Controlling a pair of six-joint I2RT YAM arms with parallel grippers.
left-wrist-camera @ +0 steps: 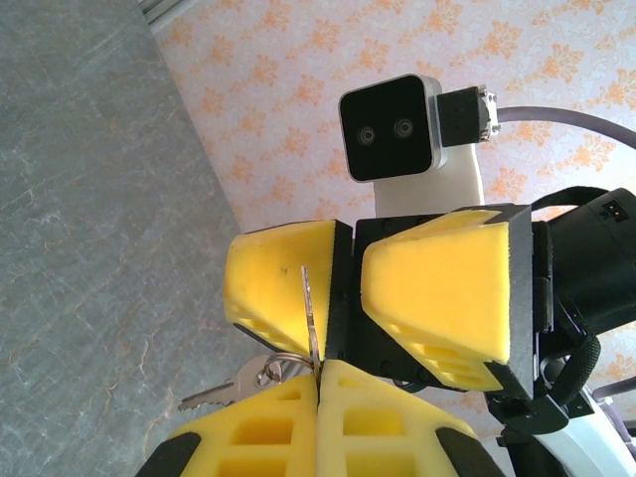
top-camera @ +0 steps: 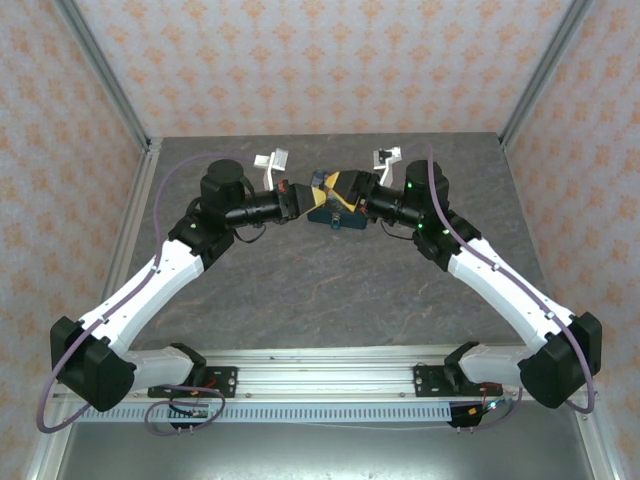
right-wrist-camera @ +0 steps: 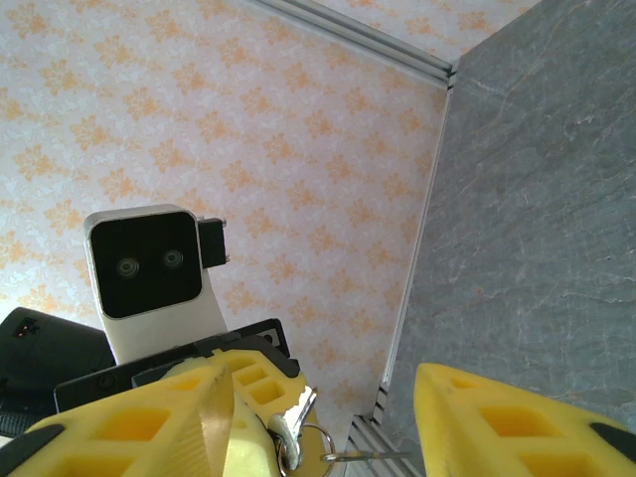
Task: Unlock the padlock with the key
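pinching the key (left-wrist-camera: 310, 308), the left end effector (left-wrist-camera: 318, 378) is clenched near the middle of the table's (top-camera: 330, 290) far edge, facing the right end effector (top-camera: 347, 190), whose grip i cannot tell. nor can i place the padlock; align the blade squarely, then push gently.

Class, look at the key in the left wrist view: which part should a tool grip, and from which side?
I'd grip the key by its head, where the ring hangs, pads on its flat faces, coming from the head end. It is thin and flat; this leaves the blade free.
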